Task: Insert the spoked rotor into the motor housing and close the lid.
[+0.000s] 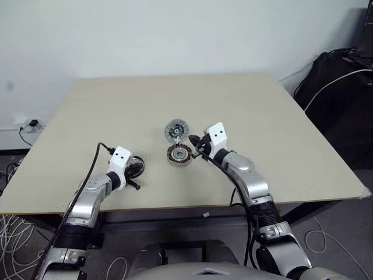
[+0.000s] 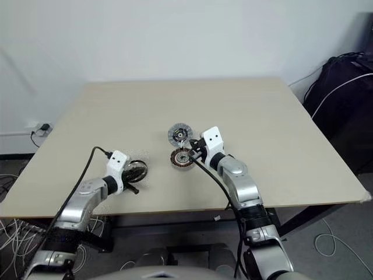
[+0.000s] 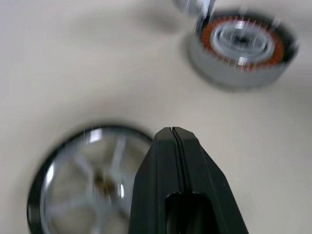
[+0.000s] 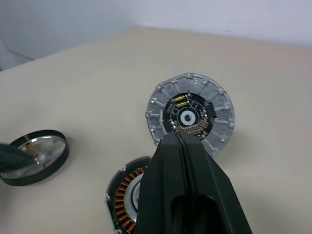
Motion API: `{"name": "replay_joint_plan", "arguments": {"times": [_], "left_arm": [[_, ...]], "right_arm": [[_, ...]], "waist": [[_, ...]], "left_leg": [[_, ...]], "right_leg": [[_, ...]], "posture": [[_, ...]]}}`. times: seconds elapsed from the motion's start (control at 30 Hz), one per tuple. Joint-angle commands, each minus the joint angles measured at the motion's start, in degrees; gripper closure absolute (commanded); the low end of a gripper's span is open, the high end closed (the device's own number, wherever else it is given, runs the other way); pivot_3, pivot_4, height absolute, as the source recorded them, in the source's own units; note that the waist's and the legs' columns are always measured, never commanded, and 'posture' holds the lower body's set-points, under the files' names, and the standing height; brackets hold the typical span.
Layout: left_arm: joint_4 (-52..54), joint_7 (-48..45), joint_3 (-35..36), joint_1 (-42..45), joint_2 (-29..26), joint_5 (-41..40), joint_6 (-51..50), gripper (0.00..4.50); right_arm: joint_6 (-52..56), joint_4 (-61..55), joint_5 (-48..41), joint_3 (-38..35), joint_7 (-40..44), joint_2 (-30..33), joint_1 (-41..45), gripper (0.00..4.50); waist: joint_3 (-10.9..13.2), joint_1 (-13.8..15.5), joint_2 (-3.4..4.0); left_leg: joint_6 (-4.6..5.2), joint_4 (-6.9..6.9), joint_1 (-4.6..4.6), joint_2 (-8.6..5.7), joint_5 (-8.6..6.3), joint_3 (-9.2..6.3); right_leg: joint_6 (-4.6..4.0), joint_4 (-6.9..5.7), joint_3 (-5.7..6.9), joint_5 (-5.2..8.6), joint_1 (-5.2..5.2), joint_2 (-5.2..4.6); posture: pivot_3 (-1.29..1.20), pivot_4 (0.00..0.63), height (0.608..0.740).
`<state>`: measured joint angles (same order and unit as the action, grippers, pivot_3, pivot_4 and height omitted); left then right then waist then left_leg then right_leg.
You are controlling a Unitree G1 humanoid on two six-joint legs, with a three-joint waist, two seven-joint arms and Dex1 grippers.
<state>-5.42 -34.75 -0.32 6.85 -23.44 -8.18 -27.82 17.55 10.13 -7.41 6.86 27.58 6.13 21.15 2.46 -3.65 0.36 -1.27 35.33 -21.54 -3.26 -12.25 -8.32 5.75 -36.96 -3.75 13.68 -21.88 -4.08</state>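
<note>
Left hand: my fingers pressed together, nothing in them, poised over the rotor's rim.
Spoked rotor: flat on the counter, toward its left front, well apart from the housing.
Motor housing: centre of counter, copper windings up (open).
Lid: just behind the housing, inner face up.
Right hand: my fingers closed and empty, tips beside the housing.

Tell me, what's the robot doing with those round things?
It is putting a little motor together on the table. The left end effector, shut, is at the spoked rotor. The right end effector, also shut, is over the motor housing. The lid lies beside the housing, so nothing is assembled yet.
</note>
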Motion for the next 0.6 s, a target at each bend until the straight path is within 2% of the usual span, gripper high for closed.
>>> {"name": "replay_joint_plan", "arguments": {"times": [0.03,0.2,0.6], "left_arm": [[4.85,0.98,1.29,0.62,0.34,-1.87,-1.79,3.88],[4.87,1.89,0.62,1.34,0.53,-1.55,-1.72,2.28],[-1.54,1.15,-2.35,6.36,-0.50,0.74,-0.19,2.28]], "right_arm": [[-1.24,-1.06,-0.92,-0.26,0.45,-0.42,1.03,4.50],[-1.26,-0.98,-0.86,-0.29,0.62,-0.48,1.04,4.50],[-1.19,-1.44,-0.81,-0.57,-0.11,-0.65,0.78,4.50]], "waist": [[0.00,0.17,0.00],[0.00,0.11,0.00],[0.00,0.05,0.00]], "left_leg": [[0.00,0.03,0.00,0.00,0.00,-0.01],[0.01,0.15,0.02,-0.01,0.00,0.00],[0.01,0.16,0.02,-0.01,0.01,0.01]], "right_leg": [[0.01,0.00,0.01,-0.01,-0.01,0.00],[0.05,0.01,0.00,-0.05,0.00,0.00],[0.08,0.02,0.00,-0.09,0.03,0.02]], "posture": [[0.00,0.000,0.740],[0.00,0.000,0.740],[0.00,0.000,0.740]]}}
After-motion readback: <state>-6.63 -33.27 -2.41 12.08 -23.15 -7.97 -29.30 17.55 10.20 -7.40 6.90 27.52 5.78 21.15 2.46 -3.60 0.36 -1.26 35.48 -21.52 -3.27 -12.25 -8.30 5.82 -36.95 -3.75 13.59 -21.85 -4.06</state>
